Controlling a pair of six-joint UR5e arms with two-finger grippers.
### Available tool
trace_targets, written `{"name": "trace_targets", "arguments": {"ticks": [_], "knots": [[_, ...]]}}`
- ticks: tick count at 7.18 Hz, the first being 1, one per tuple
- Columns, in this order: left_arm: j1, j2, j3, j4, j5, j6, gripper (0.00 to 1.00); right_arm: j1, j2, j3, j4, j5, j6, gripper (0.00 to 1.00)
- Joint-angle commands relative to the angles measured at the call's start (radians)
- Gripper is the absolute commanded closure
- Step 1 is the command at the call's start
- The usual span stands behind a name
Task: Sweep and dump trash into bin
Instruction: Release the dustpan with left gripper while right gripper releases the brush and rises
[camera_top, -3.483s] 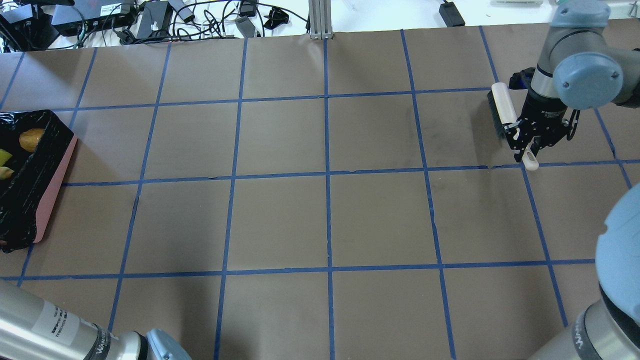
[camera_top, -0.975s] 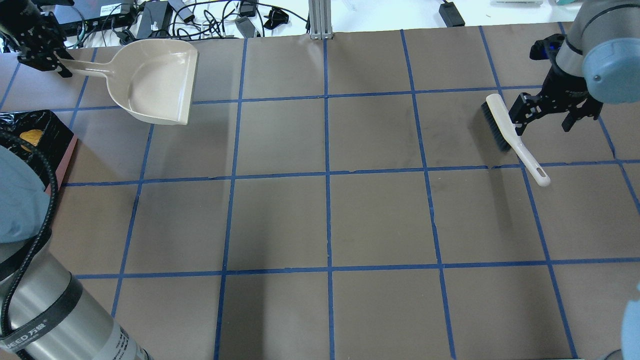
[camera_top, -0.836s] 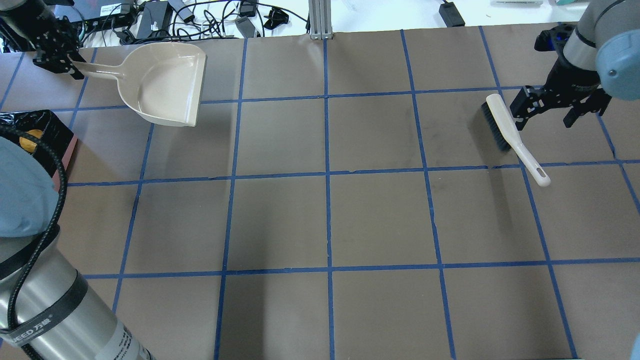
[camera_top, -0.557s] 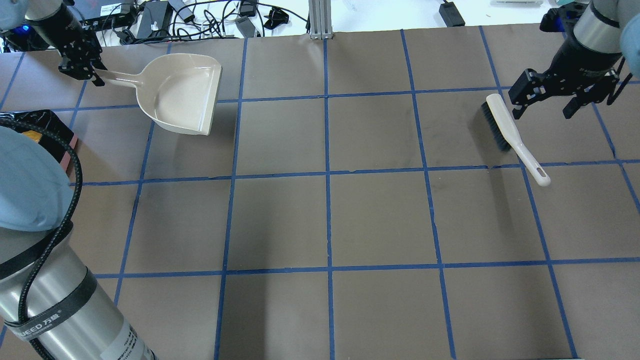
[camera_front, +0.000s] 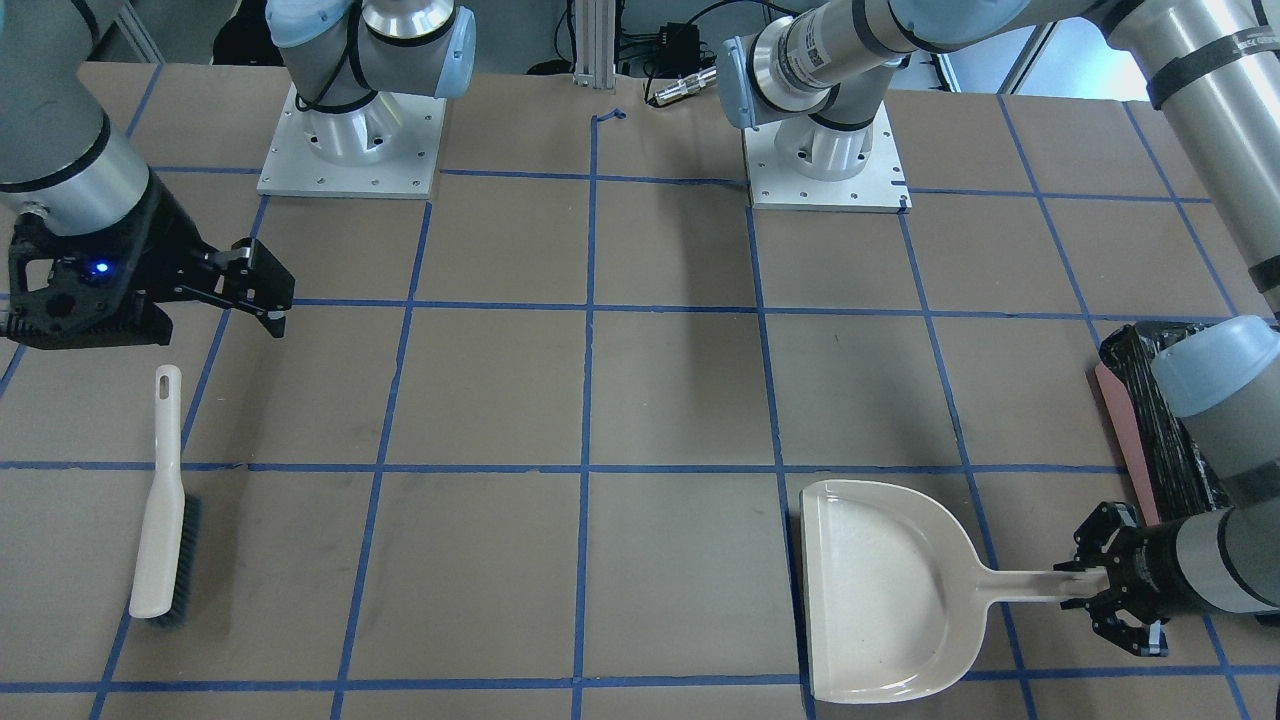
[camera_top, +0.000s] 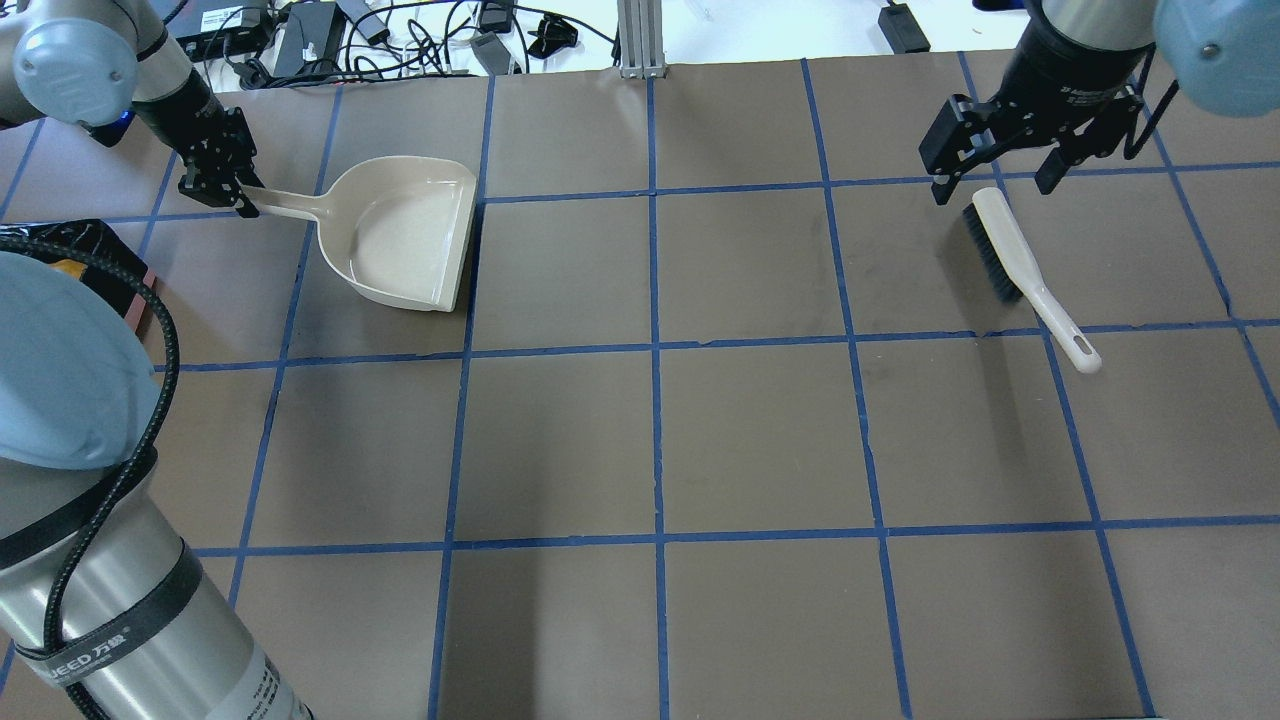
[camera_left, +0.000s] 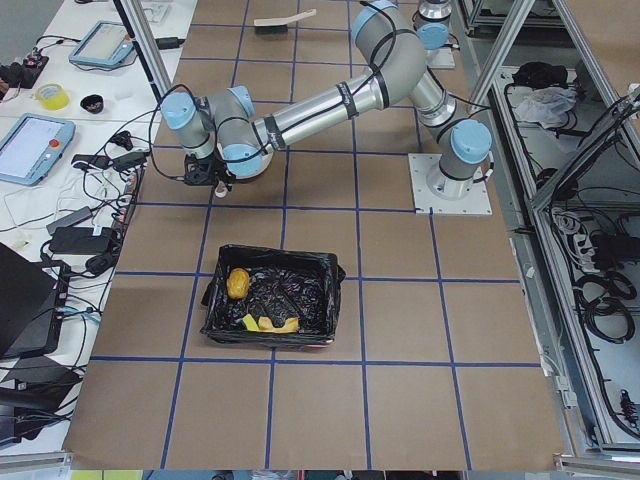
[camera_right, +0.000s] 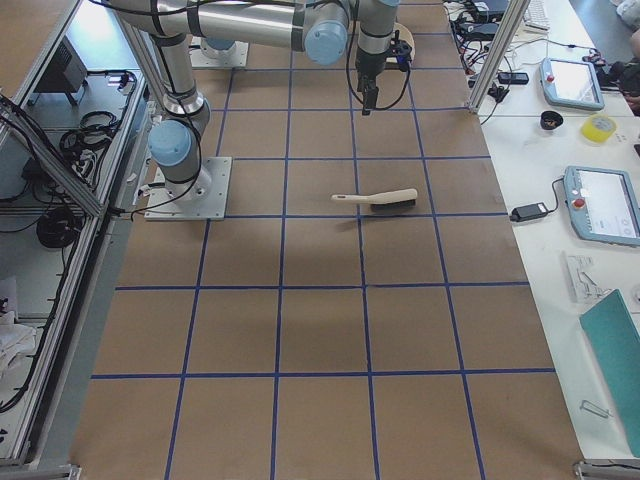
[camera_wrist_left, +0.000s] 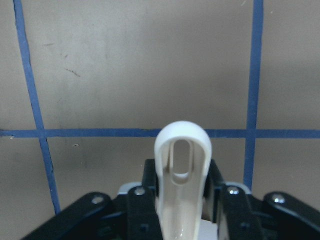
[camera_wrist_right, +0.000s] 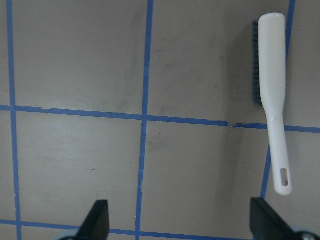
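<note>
Beige dustpan (camera_top: 410, 245) handle pinched by left hand (camera_top: 241, 201).

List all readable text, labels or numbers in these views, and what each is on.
"UEED" plus two Chinese characters, start cut off: on the black band around the left arm, overhead view.
Too small to read: the print on the white sticker on that arm, front-facing view.
No text visible on the dustpan, brush or bin.

Two arms (camera_front: 60, 150): silver tubes, pale blue joint caps (camera_top: 60, 55), black bands (camera_top: 100, 620), white printed label (camera_front: 815, 52). Square white base plates (camera_front: 290, 180), screwed down. Left end effector (camera_top: 243, 203) and right end effector (camera_top: 992, 182): black. Black cable (camera_top: 165, 330) on left arm.
</note>
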Motion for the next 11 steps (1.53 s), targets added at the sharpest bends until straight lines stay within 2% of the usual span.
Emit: {"name": "trace_targets", "arguments": {"ticks": [1,3,5,7,9,10,11], "knots": [[-0.002,0.01,-0.029,0.022,0.0,-0.103,1.0,0.088,0.019,-0.004,-0.005,0.024,0.147,0.0],[-0.004,0.028,-0.041,0.015,0.003,-0.145,1.0,0.116,0.012,-0.021,0.003,0.025,0.181,0.0],[-0.027,0.088,-0.149,0.041,0.002,-0.135,1.0,0.115,-0.007,-0.022,0.017,0.022,0.18,0.0],[-0.025,0.134,-0.283,0.184,0.0,-0.095,1.0,0.113,-0.011,-0.022,0.032,0.004,0.169,0.0],[-0.024,0.145,-0.311,0.24,0.002,-0.073,1.0,0.107,-0.011,-0.019,-0.009,-0.028,0.168,0.0],[-0.024,0.145,-0.313,0.237,0.002,-0.049,0.63,0.109,-0.013,-0.019,-0.008,-0.066,0.169,0.0],[-0.024,0.145,-0.316,0.233,0.002,-0.035,0.41,0.11,-0.014,-0.018,0.0,-0.059,0.177,0.0]]}}
